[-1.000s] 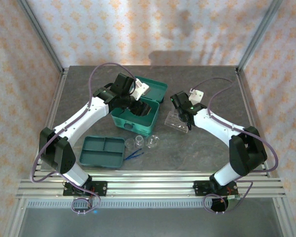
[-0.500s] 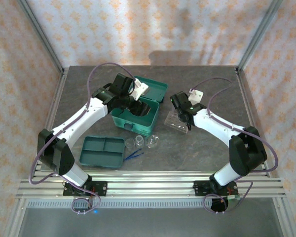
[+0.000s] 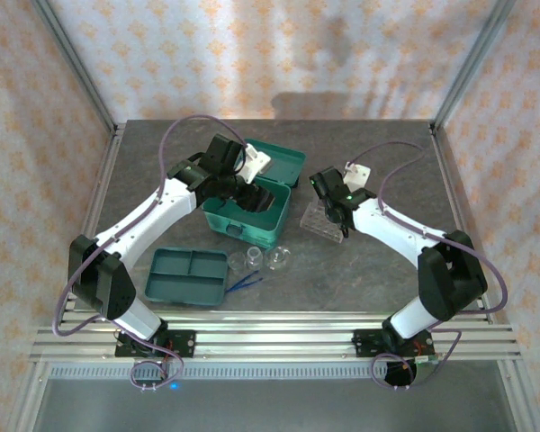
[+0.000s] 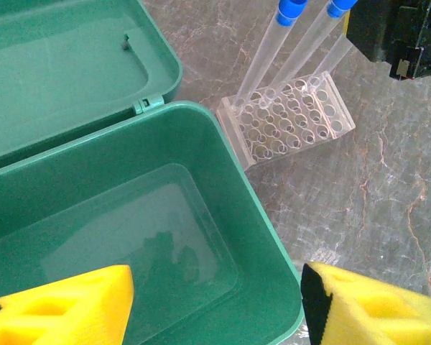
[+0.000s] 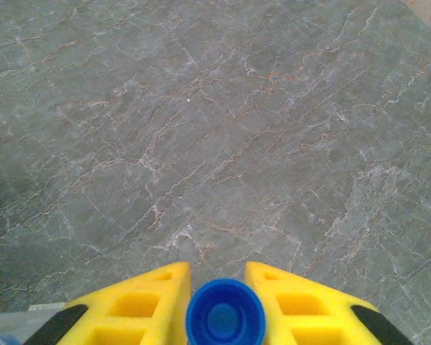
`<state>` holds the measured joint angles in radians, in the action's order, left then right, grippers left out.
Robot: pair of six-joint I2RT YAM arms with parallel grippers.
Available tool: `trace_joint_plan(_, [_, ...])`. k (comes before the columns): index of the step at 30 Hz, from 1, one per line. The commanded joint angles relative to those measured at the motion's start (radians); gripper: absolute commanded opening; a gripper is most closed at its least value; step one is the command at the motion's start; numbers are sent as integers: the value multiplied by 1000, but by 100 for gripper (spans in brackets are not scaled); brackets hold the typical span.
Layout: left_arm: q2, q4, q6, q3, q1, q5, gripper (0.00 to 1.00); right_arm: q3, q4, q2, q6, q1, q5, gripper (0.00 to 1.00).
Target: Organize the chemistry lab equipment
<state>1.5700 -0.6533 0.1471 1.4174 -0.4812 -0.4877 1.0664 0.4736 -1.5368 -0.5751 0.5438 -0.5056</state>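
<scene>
Here, left hand (image 4: 215,273) wide open over teal case (image 4: 129,230); blue-capped test tube (image 5: 225,321) inside right hand (image 5: 217,269), grip unclear.

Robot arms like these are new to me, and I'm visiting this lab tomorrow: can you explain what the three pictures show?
Two white robot arms are bolted to the near edge of a table. The top picture comes from a fixed camera above them; the other two from a camera on each wrist, so the yellow blocks there are fingers. On the table lie an open teal case, a clear rack holding blue-capped tubes, a tray, three glass vessels and tweezers. The left gripper hovers open over the empty case, holding nothing. The right gripper has its fingers either side of a tube's cap; whether it grips it, I can't tell.
</scene>
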Motion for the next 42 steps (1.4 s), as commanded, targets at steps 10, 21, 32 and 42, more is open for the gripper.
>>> trace_joint_plan(10, [-34, 17, 4, -7, 14, 18, 65, 76, 79, 80, 18, 5, -65, 31])
trace_joint_plan(21, [-35, 19, 9, -9, 12, 24, 65, 155, 157, 184, 49, 5, -82, 32])
trace_joint_plan(32, [-32, 25, 14, -7, 13, 45, 65, 215, 204, 243, 99, 20, 0, 37])
trace_joint_plan(42, [-47, 1, 65, -8, 16, 104, 72, 215, 183, 248, 186, 114, 45, 50])
